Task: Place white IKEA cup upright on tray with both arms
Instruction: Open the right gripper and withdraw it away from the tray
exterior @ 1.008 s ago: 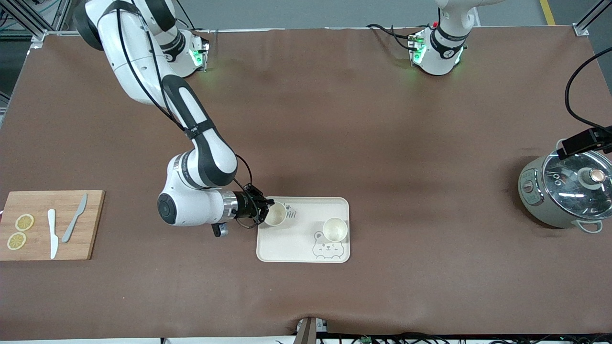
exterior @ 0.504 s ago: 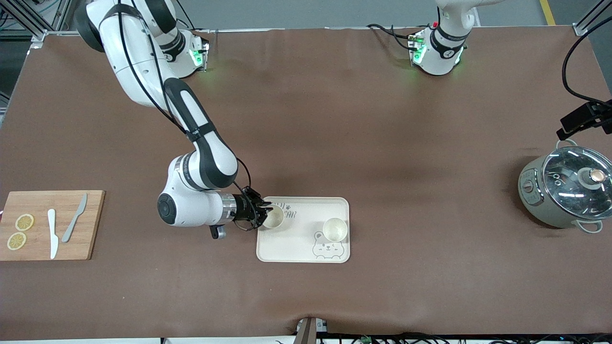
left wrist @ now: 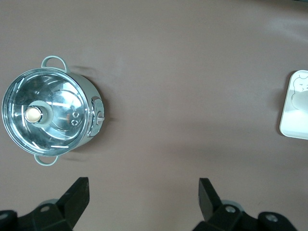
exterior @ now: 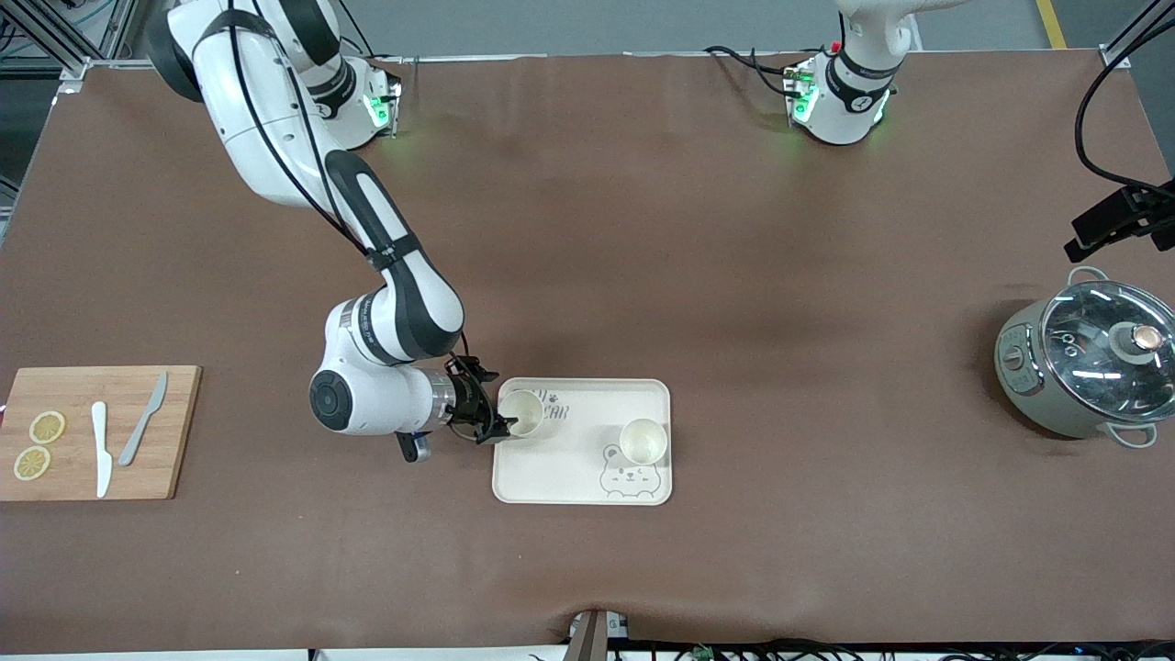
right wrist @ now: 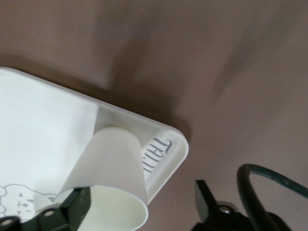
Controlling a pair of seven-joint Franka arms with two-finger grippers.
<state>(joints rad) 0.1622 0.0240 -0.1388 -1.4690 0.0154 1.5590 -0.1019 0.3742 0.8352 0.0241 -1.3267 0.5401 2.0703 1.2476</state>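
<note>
While the second cup is going down, status by item:
right gripper (exterior: 497, 421): low over the tray's end nearest the right arm, wrist turned sideways; fingers spread to either side of a white cup (exterior: 520, 412) rather than pinching it; in the right wrist view one finger (right wrist: 72, 210) sits against the rim and the other (right wrist: 204, 197) stands clear, so I read it as let go
white cup: on the tray (exterior: 581, 468), by the grey lettering (exterior: 554, 410), near the corner farthest from the front camera; base down and mouth up in both views, looks upright; contact with the floor of the tray not fully visible
other cup (exterior: 643, 440): upright on the same tray, just above the bear drawing (exterior: 629, 480), well apart from the first, so both have room
left gripper (left wrist: 144, 192): up in the air near the rice cooker (exterior: 1088, 367), fingers wide apart, holding nothing; arm is waiting, parked out of the right arm's way
cutting board (exterior: 92, 431): at the right arm's end, with lemon slices (exterior: 39, 444) and two knives (exterior: 121, 439); not involved
progress: judging by layout, placement is close to done
next: pull the right gripper back level, away from the rim
risk: a finger catching the rim on the way out could tip the cup
</note>
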